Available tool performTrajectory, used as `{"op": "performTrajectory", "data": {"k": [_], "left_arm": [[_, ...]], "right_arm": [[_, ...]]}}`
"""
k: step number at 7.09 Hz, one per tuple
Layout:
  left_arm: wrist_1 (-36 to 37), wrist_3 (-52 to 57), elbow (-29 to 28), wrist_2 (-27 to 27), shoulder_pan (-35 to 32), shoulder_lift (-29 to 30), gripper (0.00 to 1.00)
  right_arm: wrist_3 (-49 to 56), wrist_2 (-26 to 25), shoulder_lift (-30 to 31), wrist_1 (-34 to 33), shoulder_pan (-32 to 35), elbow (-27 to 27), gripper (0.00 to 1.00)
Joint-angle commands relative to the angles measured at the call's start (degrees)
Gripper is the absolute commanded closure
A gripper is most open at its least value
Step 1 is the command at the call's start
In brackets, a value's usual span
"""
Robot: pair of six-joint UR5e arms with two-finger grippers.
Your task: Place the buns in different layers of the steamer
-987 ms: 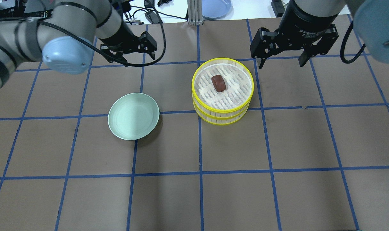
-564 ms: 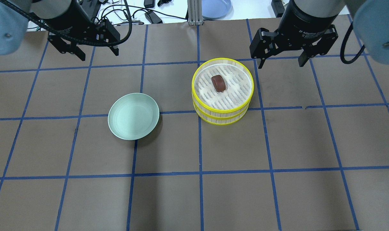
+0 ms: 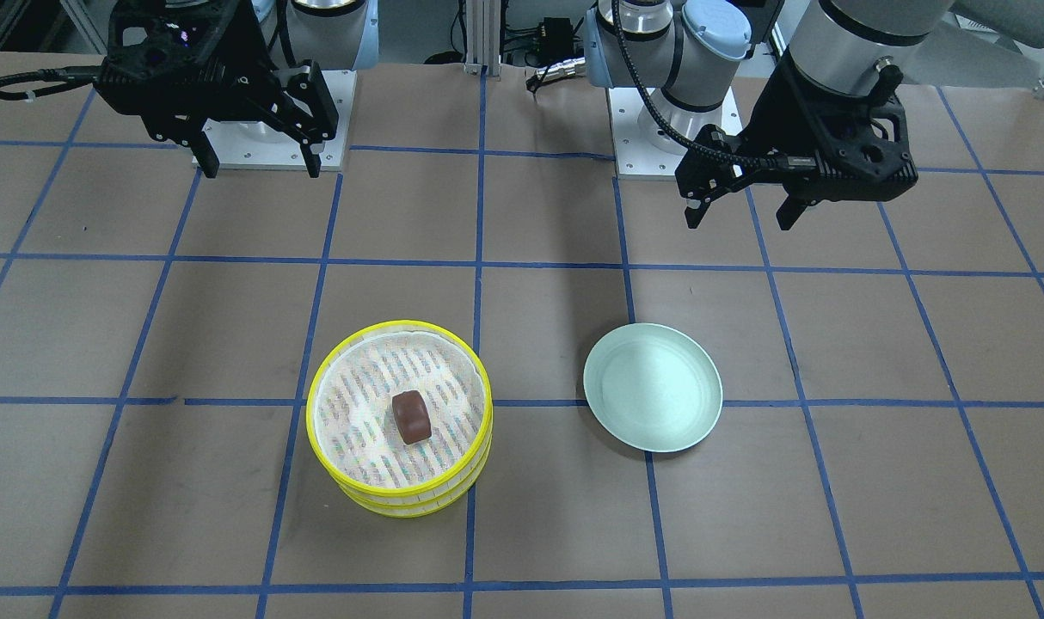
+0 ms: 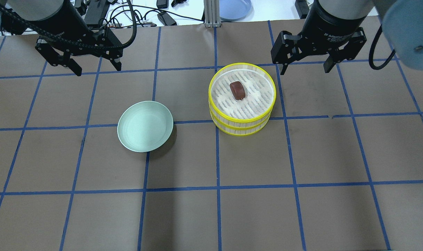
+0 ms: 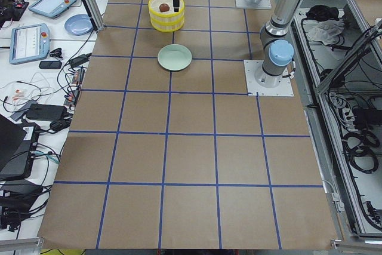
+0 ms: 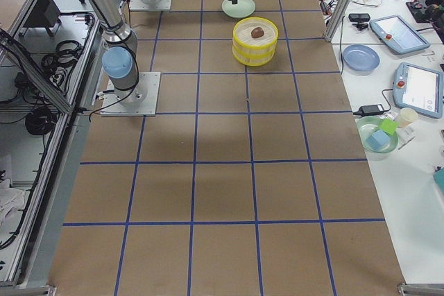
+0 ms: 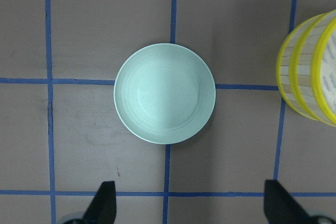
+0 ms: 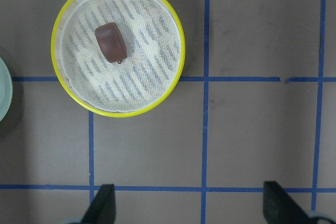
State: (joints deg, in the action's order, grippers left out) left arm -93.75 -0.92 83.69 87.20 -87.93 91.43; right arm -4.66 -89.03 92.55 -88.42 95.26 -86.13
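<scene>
nearest, in the overhead view, lies brown worktop crossed by blue tape lines. further in, a bare pale green plate sits on a crossing of these lines. to its right, near but not touching, the two steamer layers are stacked. the upper layer sits on the lower layer and hides its inside. the dark brown bun lies on the white mesh of the upper layer, a little off the middle. farthest, the left fingers hang beyond the plate, spread wide and holding nothing. the right fingers hang beyond the steamer's right side, also spread wide and empty. the bun is well apart from both pairs.
</scene>
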Motion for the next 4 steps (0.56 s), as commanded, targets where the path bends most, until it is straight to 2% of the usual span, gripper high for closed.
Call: {"op": "performTrajectory", "data": {"k": [1, 4], "left_arm": [[-0.03, 0.12, 0.15, 0.34, -0.05, 0.16, 0.00], [0.23, -0.31, 0.07, 3.15, -2.32, 0.16, 0.00]], "right_arm": [[0.00, 0.00, 0.00, 0.00, 0.01, 0.00, 0.00], [0.00, -0.09, 0.08, 0.00, -0.08, 0.00, 0.00]]}}
